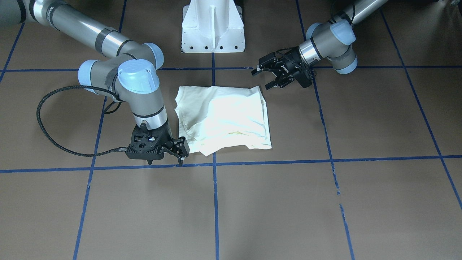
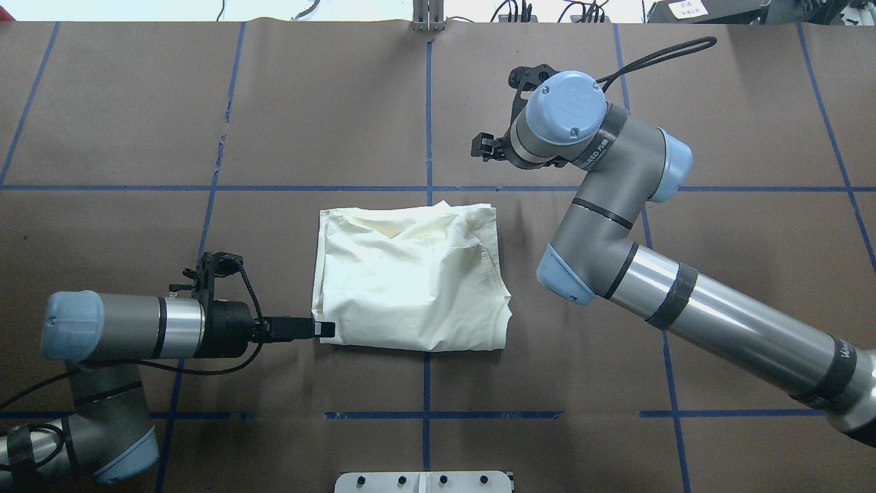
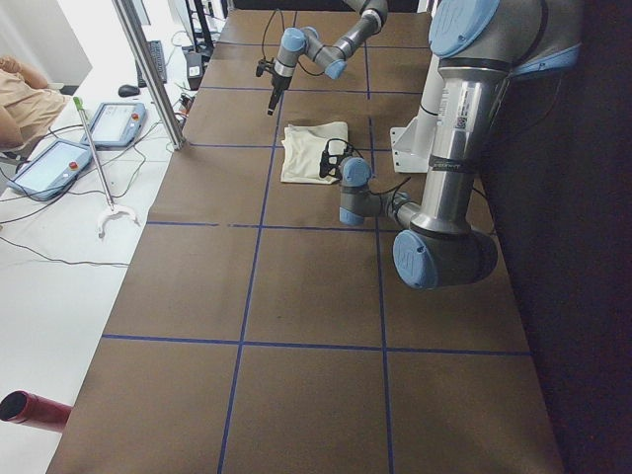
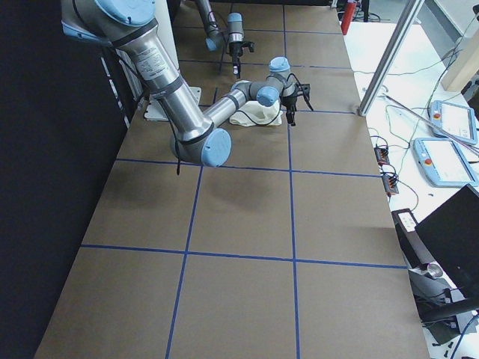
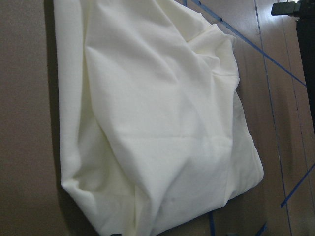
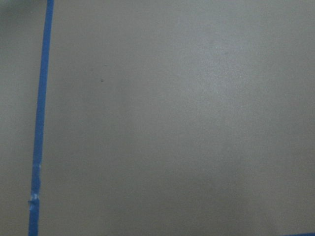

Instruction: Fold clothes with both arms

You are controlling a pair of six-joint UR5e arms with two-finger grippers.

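Observation:
The cream-white shirt (image 1: 220, 115) lies folded into a rough rectangle in the middle of the table, plain side up; only a faint yellow trace of the print shows. It also shows in the overhead view (image 2: 410, 281) and fills the left wrist view (image 5: 157, 123). My left gripper (image 1: 265, 77) is open and empty. It is tilted down above the table just off the shirt's near-left corner (image 2: 325, 329). My right gripper (image 1: 165, 162) points straight down, open and empty, just off the shirt's far-right corner. Its wrist view shows only bare table.
The white pedestal base (image 1: 213, 29) stands at the near edge behind the shirt. Blue tape lines (image 2: 428, 188) grid the brown table cover. Teach pendants (image 3: 84, 143) and a metal post (image 3: 148, 69) stand beyond the far edge.

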